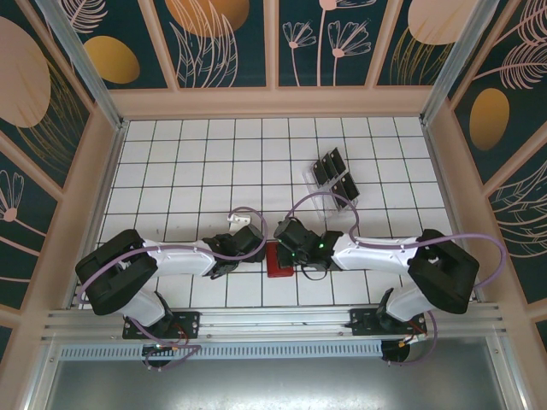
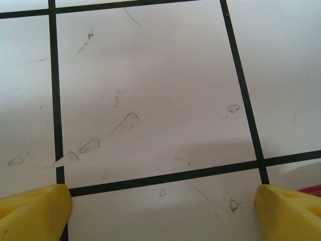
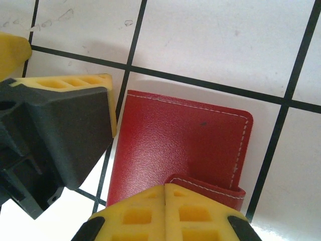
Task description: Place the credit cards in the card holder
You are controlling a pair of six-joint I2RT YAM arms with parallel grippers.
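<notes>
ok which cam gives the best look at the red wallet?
Right wrist: the red wallet lies closed and close up, with its stitching, grain and tab clasp plain. Top external shows it as a small red patch, partly covered. Left wrist catches a red sliver at its right edge.

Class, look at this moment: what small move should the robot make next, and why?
Probably the right gripper should catch the tab clasp lying right at its shut fingertips and lift it. The red wallet lies closed, so no card can go in yet. The black cards sit farther back, untouched, and the open left gripper hovers beside the wallet.
</notes>
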